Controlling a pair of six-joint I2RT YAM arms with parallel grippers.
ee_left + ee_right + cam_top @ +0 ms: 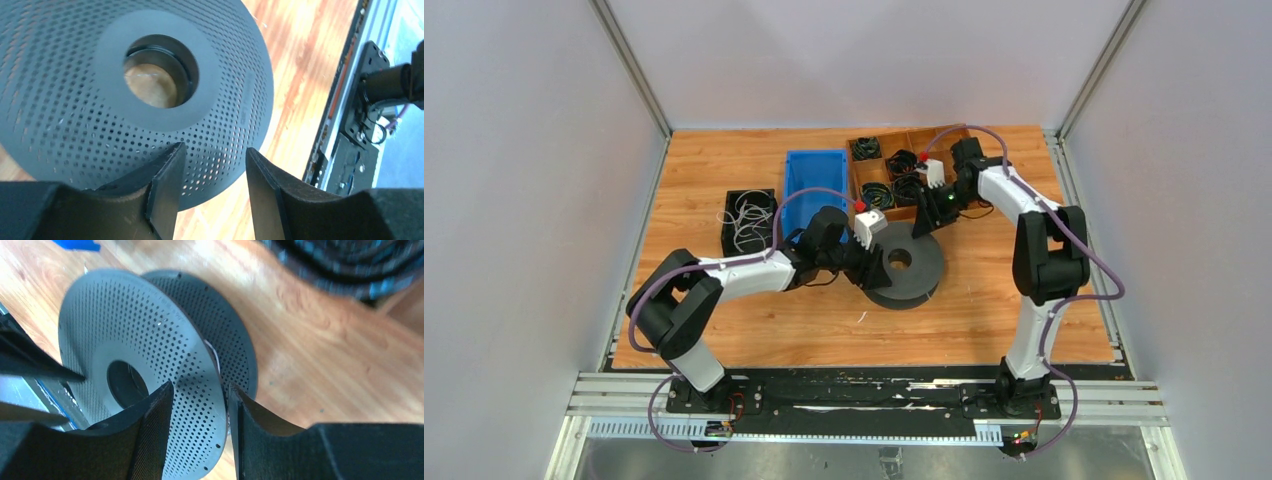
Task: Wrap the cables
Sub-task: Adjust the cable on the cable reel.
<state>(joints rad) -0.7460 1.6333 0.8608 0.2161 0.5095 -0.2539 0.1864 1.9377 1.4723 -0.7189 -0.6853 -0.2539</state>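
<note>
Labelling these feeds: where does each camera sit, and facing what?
Top external: above and behind both arms, looking down on the wooden table; both show whole.
Left wrist: on the left hand, facing the flat face of the perforated dark grey plastic spool; own fingers show.
Right wrist: on the right hand, facing that spool's rim; own fingers straddle it.
Shared: the spool.

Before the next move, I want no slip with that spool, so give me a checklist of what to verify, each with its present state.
1. Right tool straddles the near flange rim of the perforated spool: ok.
2. Right tool clamped on that rim: not ok, its jaws stand apart from it.
3. Left tool holding the spool: not ok, its jaws are apart and nothing is pinched in view.
4. Any strand already on the hub: cannot tell.
5. Whitish cables lying in the black bin: ok.
</note>
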